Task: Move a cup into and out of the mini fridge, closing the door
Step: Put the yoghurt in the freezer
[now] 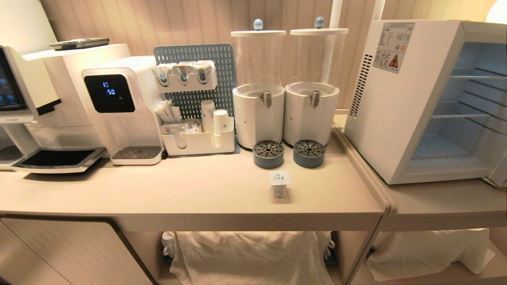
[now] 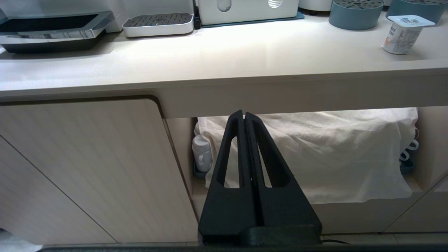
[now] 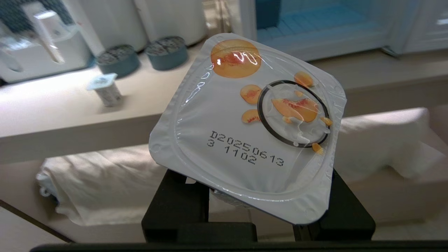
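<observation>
My right gripper (image 3: 257, 197) is shut on a cup (image 3: 245, 133) with a white foil lid showing peach slices and a printed date code. The lid hides the fingertips, and the cup hangs in front of the counter's edge. Another small cup (image 1: 279, 184) with a square lid stands on the counter (image 1: 178, 190) before the dispensers, and also shows as the cup (image 2: 402, 35) and the cup (image 3: 105, 91). The white mini fridge (image 1: 396, 111) stands open at the right with bare wire shelves. Only a corner of its door (image 1: 500, 172) shows. My left gripper (image 2: 244, 115) is shut and empty, low before the cabinet. Neither gripper is in the head view.
Two clear dispensers (image 1: 258, 87) (image 1: 313, 83) with blue-grey drip cups (image 1: 268, 154) stand behind the counter cup. A water machine (image 1: 119, 103), a coffee machine (image 1: 23, 99) and a paper cup organizer (image 1: 198, 138) fill the left. White cloth (image 1: 249, 253) covers the shelf below.
</observation>
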Controlling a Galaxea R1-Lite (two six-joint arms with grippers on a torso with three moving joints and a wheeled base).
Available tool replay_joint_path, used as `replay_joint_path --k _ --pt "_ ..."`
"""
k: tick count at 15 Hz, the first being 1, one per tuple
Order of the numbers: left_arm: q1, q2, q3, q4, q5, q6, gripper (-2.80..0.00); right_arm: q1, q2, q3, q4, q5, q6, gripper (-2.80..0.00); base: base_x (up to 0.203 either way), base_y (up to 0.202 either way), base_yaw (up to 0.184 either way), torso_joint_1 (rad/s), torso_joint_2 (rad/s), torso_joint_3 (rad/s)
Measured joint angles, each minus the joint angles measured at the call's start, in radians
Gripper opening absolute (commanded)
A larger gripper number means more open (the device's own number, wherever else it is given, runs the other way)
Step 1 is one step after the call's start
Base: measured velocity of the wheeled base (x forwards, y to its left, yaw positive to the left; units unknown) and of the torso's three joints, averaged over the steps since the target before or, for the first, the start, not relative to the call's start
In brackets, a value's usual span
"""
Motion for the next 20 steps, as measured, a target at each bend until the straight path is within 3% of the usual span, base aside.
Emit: replay_joint_path --k 5,8,12,20 --pt "0.0 0.0 0.0 0.0 -0.002 -0.009 -2.8 -0.01 -0.107 0.419 -0.417 0.057 -0.062 -2.8 0.0 0.0 0.0 0.0 0.0 0.0" --pt "0.0 0.0 0.001 0.0 -0.001 -0.001 -2.8 -0.012 -0.118 0.432 -0.334 0.083 -0.099 -2.8 0.0 0.0 0.0 0.0 0.0 0.0" --pt "-0.001 0.0 0.0 0.002 0.0 0.004 -2.8 -0.013 -0.12 0.437 -0.339 0.084 -0.099 -2.8 0.0 -0.024 0.006 0.0 0.0 0.001" --pt "0.0 0.0 -0.001 0.002 0.0 0.005 -2.8 -0.013 -0.12 0.437 -0.338 0.085 -0.1 -2.8 0.0 -0.189 0.001 0.001 0.0 0.003"
